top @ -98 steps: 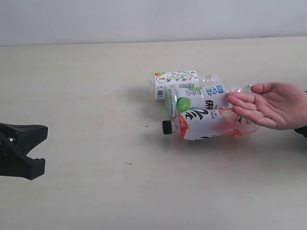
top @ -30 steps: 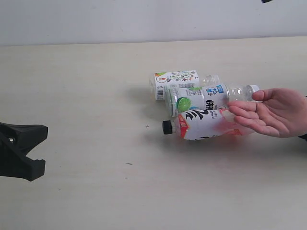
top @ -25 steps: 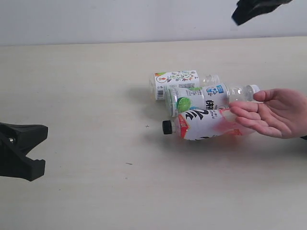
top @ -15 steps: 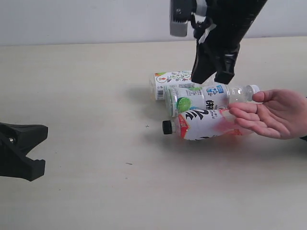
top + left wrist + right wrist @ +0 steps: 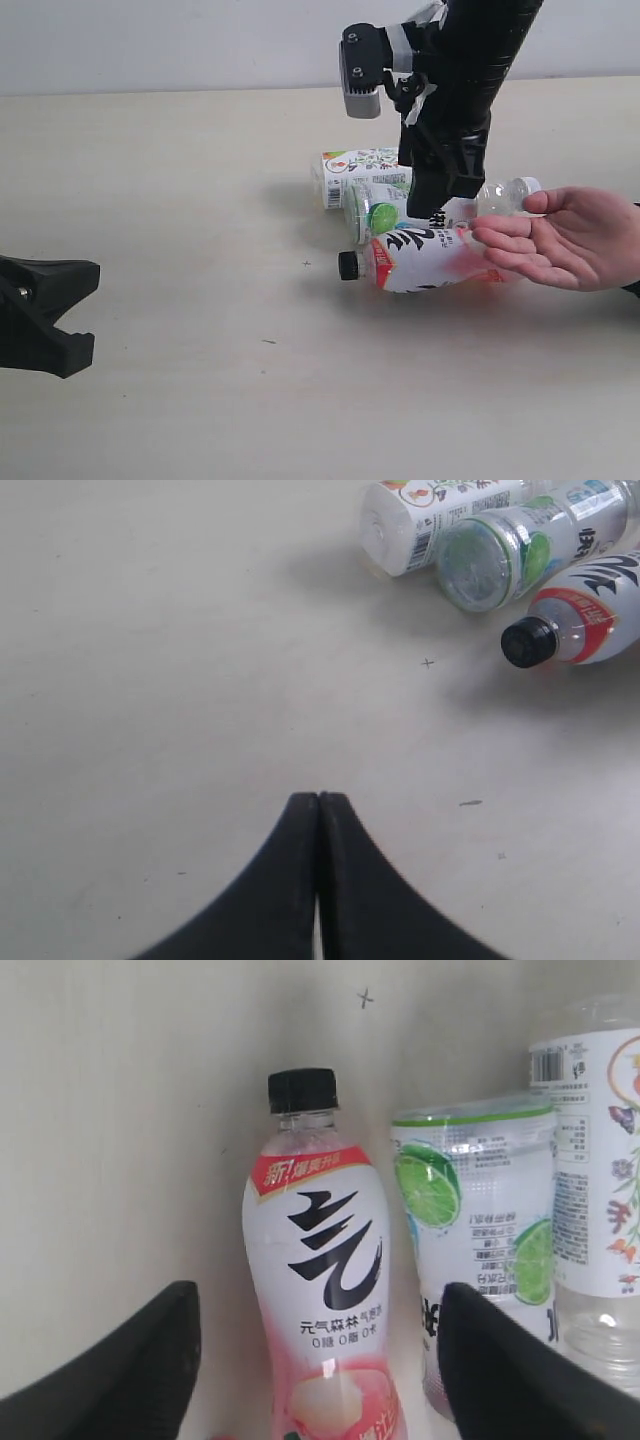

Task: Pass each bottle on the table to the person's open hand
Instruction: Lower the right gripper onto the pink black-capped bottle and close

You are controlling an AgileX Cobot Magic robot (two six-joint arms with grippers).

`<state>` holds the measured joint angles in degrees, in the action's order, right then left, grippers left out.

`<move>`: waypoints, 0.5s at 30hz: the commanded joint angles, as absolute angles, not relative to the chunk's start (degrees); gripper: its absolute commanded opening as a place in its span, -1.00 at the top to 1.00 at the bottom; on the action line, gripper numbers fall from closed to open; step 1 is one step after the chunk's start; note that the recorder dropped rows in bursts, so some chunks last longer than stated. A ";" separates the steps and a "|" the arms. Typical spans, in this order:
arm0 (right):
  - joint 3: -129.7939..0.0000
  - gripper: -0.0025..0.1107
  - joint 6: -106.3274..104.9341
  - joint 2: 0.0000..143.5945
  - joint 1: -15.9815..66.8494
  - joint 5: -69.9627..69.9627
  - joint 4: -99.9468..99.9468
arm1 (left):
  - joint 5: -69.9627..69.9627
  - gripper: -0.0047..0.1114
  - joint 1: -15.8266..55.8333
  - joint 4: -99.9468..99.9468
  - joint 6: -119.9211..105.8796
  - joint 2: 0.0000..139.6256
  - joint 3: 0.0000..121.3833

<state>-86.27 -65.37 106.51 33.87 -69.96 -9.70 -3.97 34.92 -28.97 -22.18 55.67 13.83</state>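
Bottles (image 5: 398, 246) lie on their sides in a cluster on the table (image 5: 180, 210), right of centre in the exterior view. The red-white one (image 5: 430, 262) is at the front, with the lime one (image 5: 378, 214) and the colourful-print one (image 5: 362, 164) behind. An open hand (image 5: 565, 240) lies palm up just beside them. Your right gripper (image 5: 435, 195) hangs over the cluster.

Left wrist view: left gripper (image 5: 318, 825) clenched, empty, well apart from the bottles.

Right wrist view: jaws spread, released, one on either side of the red-white bottle. You can't tell whether they touch it.
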 commanded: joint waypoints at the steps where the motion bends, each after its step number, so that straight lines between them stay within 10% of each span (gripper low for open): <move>1: -85.49 -0.20 -65.01 108.72 34.02 -69.96 -10.15 | -4.47 0.92 35.10 -28.73 -22.24 55.30 13.53; 15: -85.49 -0.34 -58.32 114.22 38.01 -69.96 -5.41 | -4.47 0.92 35.10 -28.73 -22.24 55.30 13.53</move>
<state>-85.62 -60.15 113.64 37.24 -70.17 -6.35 -3.97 34.92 -28.86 -22.18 55.67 13.83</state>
